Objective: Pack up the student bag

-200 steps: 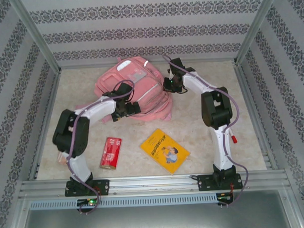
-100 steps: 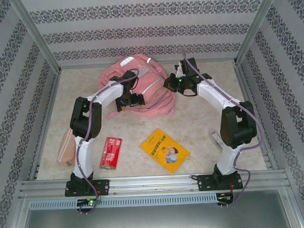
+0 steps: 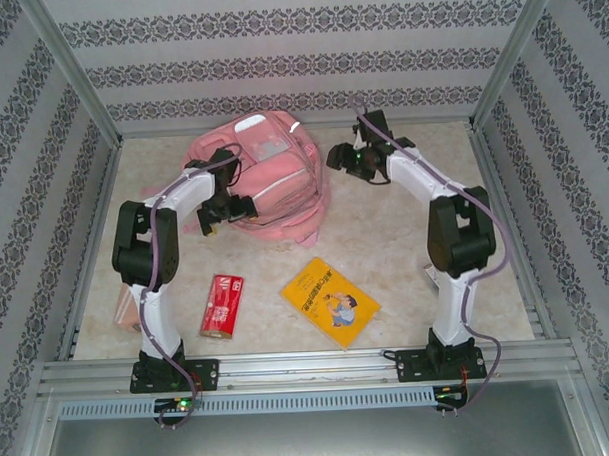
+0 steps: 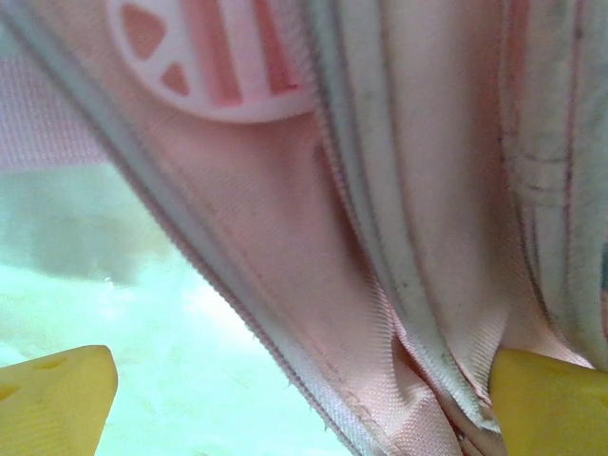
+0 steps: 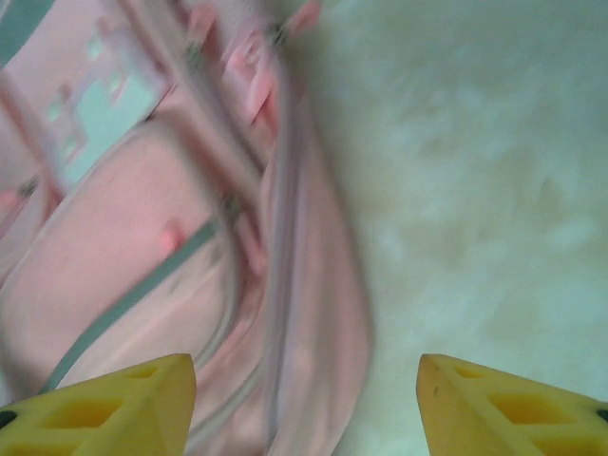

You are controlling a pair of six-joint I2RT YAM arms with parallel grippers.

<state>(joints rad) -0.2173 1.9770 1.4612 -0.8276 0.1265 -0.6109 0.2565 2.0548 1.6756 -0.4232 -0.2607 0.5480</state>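
The student bag [image 3: 268,174], a soft pink backpack with pale patches, lies at the back of the table. My left gripper [image 3: 216,213] is at its front-left edge. In the left wrist view the yellow fingers [image 4: 57,399] stand wide apart, and the bag's seamed pink fabric [image 4: 313,285] hangs between them without being pinched. My right gripper [image 3: 337,159] hovers just right of the bag, a small gap away. Its fingers [image 5: 114,404] are open over the bag's blurred side edge [image 5: 294,313] and the pale table.
A red packet [image 3: 222,304] and a yellow book [image 3: 330,300] lie on the table in front of the bag. A pinkish pouch [image 3: 125,306] sits by the left arm's base. Patterned walls with metal rails [image 3: 95,245] close in the table.
The right gripper has opened and let go of the bag's right side. The bag has slid left with the left arm, which has pulled back to the left.
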